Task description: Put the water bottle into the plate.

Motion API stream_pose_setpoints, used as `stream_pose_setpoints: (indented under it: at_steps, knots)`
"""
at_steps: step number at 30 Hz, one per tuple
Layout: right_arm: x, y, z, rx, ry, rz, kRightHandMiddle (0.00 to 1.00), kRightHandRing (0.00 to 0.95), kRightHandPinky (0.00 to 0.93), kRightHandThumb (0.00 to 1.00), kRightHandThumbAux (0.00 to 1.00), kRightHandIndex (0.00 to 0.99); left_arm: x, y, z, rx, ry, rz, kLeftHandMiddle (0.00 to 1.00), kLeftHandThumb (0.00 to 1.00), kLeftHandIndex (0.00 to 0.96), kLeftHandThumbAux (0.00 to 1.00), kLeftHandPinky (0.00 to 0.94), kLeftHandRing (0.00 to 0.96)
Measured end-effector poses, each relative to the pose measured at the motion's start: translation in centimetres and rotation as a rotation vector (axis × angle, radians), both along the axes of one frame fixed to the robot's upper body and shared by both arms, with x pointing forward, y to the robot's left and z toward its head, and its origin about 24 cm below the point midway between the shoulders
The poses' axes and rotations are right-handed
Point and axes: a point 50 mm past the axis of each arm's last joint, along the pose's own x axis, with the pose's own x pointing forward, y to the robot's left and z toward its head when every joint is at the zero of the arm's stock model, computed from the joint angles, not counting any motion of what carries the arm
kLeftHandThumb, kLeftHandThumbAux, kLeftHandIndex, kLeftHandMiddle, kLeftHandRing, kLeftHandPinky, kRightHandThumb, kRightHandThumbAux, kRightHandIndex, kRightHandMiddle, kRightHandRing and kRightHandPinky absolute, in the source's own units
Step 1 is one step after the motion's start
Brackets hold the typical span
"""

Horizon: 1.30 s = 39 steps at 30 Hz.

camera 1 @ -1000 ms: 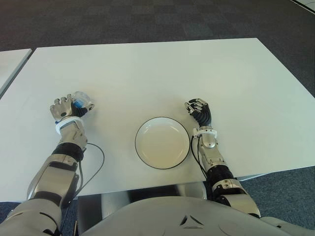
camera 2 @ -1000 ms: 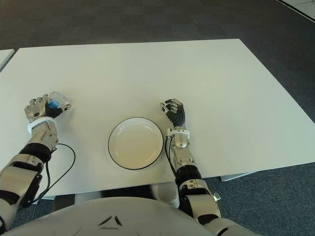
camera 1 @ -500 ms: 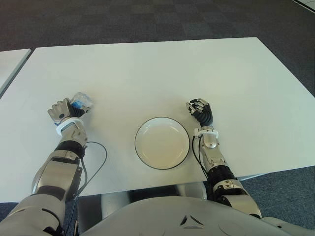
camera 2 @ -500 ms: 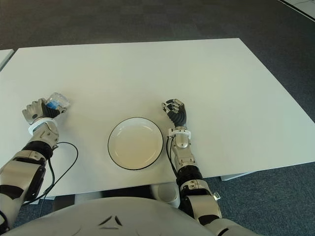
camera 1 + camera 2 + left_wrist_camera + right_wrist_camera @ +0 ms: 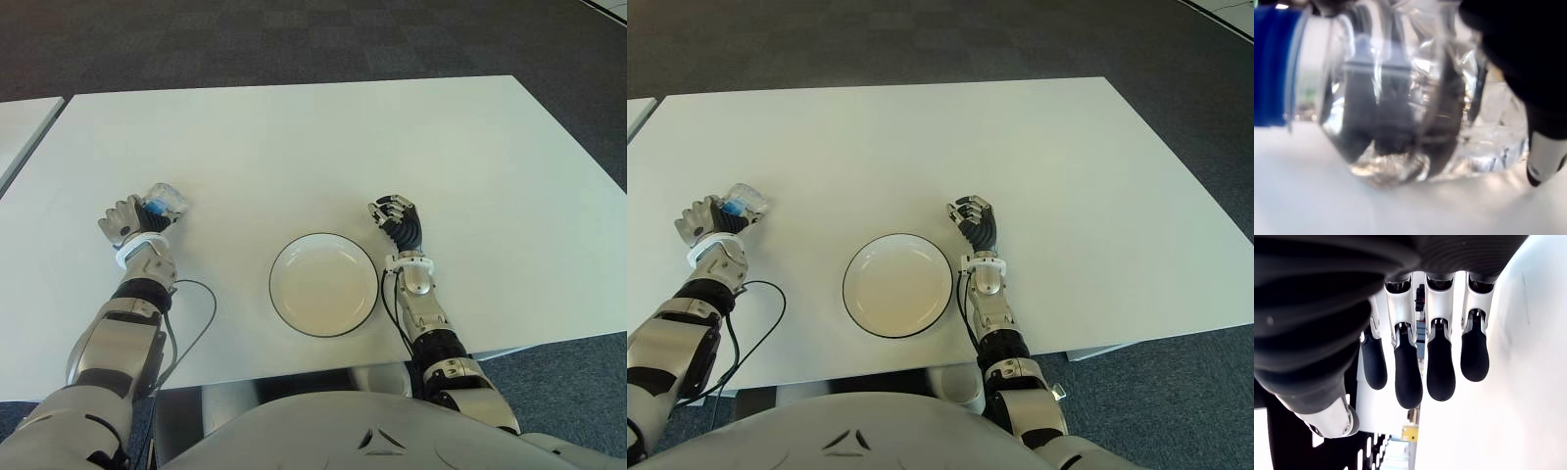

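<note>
The left hand's fingers (image 5: 1542, 152) were wrapped around the water bottle (image 5: 1415, 112), a clear, crinkled plastic one with a blue cap, and in the left wrist view its underside sat close above the white surface, though whether it touched could not be told. Seen from the head, the left hand (image 5: 127, 219) held the bottle near the robot's left edge of the white table (image 5: 323, 137), with the bottle's body sticking out past the knuckles on the side toward the plate. A black cable (image 5: 191, 323) looped on the table just behind that wrist. The plate (image 5: 323, 285), white with a dark rim and with nothing in it, lay well apart from the grasping fingers, toward the robot's right and a little nearer its body. The right hand (image 5: 397, 220) showed just beyond the plate's far side from the bottle, its dark fingers (image 5: 1408, 377) loosely curved and holding nothing, with white tabletop under them. Dark carpet lay beyond the table's far edge.
</note>
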Motion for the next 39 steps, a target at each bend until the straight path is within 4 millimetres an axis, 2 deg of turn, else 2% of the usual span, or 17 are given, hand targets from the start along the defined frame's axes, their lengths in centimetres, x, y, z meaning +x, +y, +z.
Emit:
stream_pose_setpoints:
  at_steps: [23,30,39]
  knots:
    - [0.0,0.0,0.0,-0.003,0.002,0.005,0.631,0.631,0.622,0.709,0.727,0.435,-0.2,-0.5,0.1,-0.038,-0.066,-0.015,0.841,0.748,0.444,0.695,0.808,0.834]
    - [-0.1,-0.2,-0.1,0.002,0.009,-0.006,0.636,0.634,0.635,0.708,0.727,0.436,-0.6,-2.3,1.5,-0.052,-0.174,-0.041,0.838,0.748,0.444,0.695,0.796,0.829]
    - [-0.1,-0.1,0.0,0.005,0.008,-0.004,0.638,0.639,0.638,0.708,0.727,0.436,-2.1,-5.0,2.9,-0.146,-0.250,-0.139,0.846,0.750,0.444,0.696,0.813,0.837]
